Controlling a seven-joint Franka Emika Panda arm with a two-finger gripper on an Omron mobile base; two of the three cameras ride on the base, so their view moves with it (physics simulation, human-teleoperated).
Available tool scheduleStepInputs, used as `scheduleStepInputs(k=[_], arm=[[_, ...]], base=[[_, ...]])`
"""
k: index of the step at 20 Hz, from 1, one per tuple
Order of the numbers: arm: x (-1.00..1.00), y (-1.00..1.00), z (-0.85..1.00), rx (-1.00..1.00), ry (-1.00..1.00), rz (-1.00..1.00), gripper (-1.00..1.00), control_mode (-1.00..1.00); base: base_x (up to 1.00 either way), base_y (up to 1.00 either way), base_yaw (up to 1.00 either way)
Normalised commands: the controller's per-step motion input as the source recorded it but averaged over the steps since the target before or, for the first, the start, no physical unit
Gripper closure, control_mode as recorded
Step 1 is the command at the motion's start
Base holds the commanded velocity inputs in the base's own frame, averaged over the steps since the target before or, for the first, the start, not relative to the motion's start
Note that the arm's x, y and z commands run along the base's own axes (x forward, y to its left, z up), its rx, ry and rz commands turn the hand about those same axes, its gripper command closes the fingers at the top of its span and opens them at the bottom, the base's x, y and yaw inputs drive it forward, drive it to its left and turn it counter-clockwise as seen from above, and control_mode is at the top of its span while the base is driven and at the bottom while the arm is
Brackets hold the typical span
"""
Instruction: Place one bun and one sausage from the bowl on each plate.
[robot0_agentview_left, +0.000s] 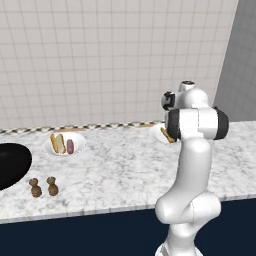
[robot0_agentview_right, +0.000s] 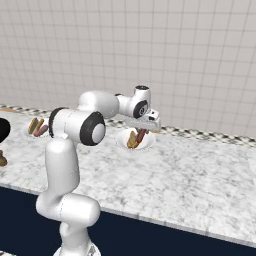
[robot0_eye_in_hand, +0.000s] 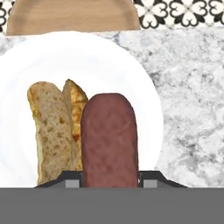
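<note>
Clamped between the closed fingers of the hand (robot0_eye_in_hand: 109, 183): a dark reddish-brown sausage (robot0_eye_in_hand: 109, 140), hanging above the small round white plate (robot0_eye_in_hand: 87, 65). Just beside it on that plate, a golden-tan split bun (robot0_eye_in_hand: 50, 131). Farther left along the marbled surface (robot0_agentview_left: 125, 170), a second white plate (robot0_agentview_left: 77, 139) already carrying bun and pinkish sausage.

no readable text, labels or numbers anywhere

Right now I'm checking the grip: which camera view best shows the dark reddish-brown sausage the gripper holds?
The hand view: the dark reddish-brown sausage looms large between the gripper fingertips, above the white plate with its golden-tan bun. The right base view shows it small. In the left base view the arm hides it.
</note>
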Motion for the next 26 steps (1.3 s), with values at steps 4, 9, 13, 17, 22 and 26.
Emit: scheduleStepInputs(k=[4,9,13,17,22,26], arm=[[0.0,0.0,-0.25,0.0,0.0,0.06,1.0,-1.0],[0.07,0.0,-0.11,0.0,0.0,0.0,1.0,-1.0],[0.33,0.0,-0.08,0.0,0.0,0.0,1.0,-1.0],[0.1,0.0,-0.09,0.0,0.0,0.0,1.0,-1.0],[0.0,0.0,-0.07,0.0,0.0,0.0,-1.0,-1.0],[-0.02,0.0,0.0,0.0,0.0,0.0,-1.0,-1.0]], base=[[0.0,0.0,0.0],[0.0,0.0,0.0],[0.0,0.0,0.0],[0.0,0.0,0.0],[0.0,0.0,0.0],[0.0,0.0,0.0]])
